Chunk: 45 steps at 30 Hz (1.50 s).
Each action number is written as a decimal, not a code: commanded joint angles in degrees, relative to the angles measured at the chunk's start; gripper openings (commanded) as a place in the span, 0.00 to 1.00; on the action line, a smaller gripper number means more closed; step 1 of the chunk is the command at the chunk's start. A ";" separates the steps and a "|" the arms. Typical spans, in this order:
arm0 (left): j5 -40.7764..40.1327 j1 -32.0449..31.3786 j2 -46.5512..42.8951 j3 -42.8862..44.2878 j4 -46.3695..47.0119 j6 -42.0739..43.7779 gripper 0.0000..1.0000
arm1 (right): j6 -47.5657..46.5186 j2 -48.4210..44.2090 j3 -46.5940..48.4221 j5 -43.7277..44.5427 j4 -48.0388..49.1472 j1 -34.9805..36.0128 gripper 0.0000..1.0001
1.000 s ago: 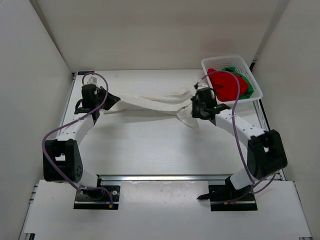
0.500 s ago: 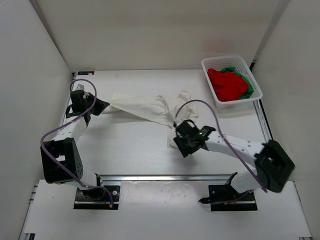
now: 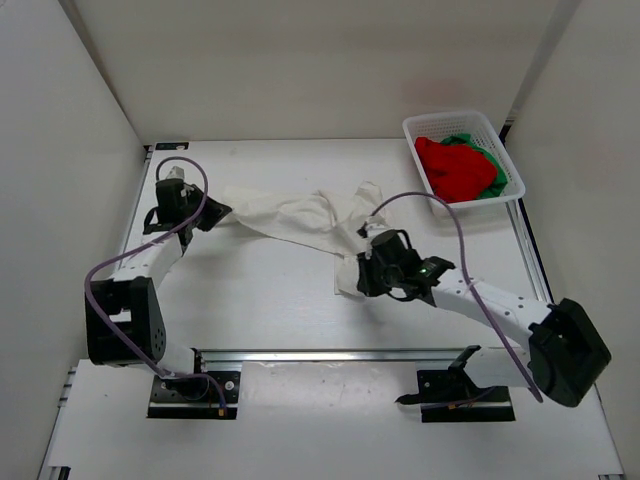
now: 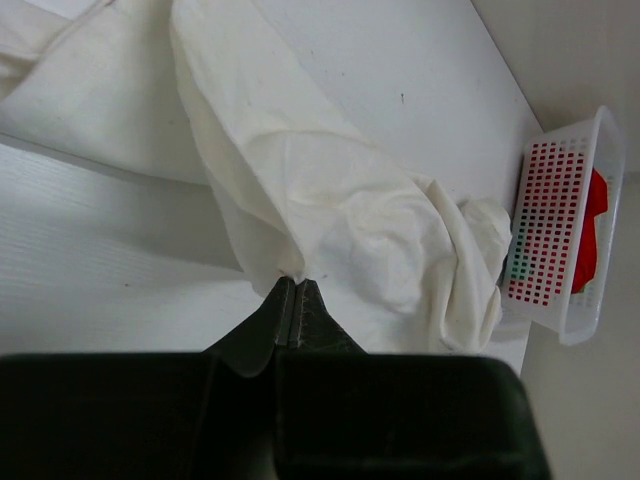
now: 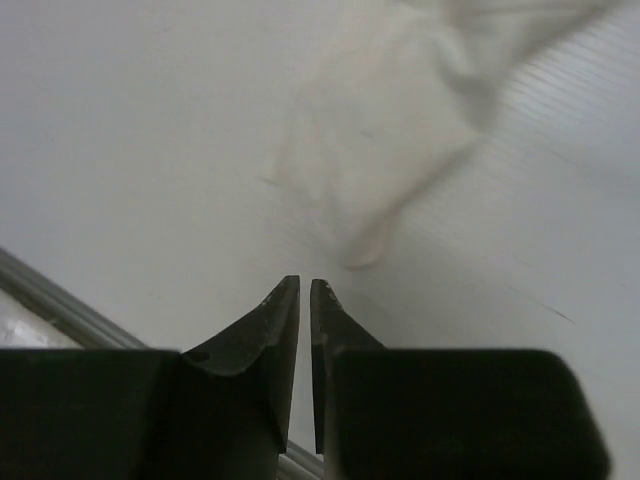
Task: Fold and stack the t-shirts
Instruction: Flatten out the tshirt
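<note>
The white t-shirt (image 3: 300, 213) lay unfolded, stretched in a rumpled band across the middle of the table (image 3: 260, 310). My left gripper (image 3: 213, 212) was clamped on its left end. In the left wrist view the fingertips met with a pinch of cloth between them. My right gripper (image 3: 362, 277) stood at the shirt's near right end, jaws almost together with only a thin slit, gripping nothing. The cloth lay just ahead of the tips, apart from them. The red t-shirt (image 3: 455, 170) and the green t-shirt (image 3: 463, 140) sat bunched in the white basket (image 3: 450, 117) at the far right corner.
</note>
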 commanded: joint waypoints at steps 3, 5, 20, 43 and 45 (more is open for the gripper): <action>-3.12 -3.47 -1.28 -0.31 1.91 0.35 0.00 | -5.27 8.91 8.49 2.70 6.16 8.18 0.17; -3.48 -5.31 -1.02 -1.01 4.63 -0.44 0.00 | -5.98 13.03 11.04 6.56 5.10 8.54 0.27; -2.25 -6.12 0.48 -3.13 7.27 -1.85 0.00 | -1.61 18.63 12.22 14.93 1.57 4.43 0.01; -1.55 -1.37 1.09 4.08 2.88 0.43 0.00 | 4.39 -13.67 -11.89 -0.56 5.99 -16.35 0.23; -1.37 -1.37 0.92 5.04 2.62 0.44 0.00 | 2.19 -7.27 -7.25 5.30 4.32 -12.64 0.21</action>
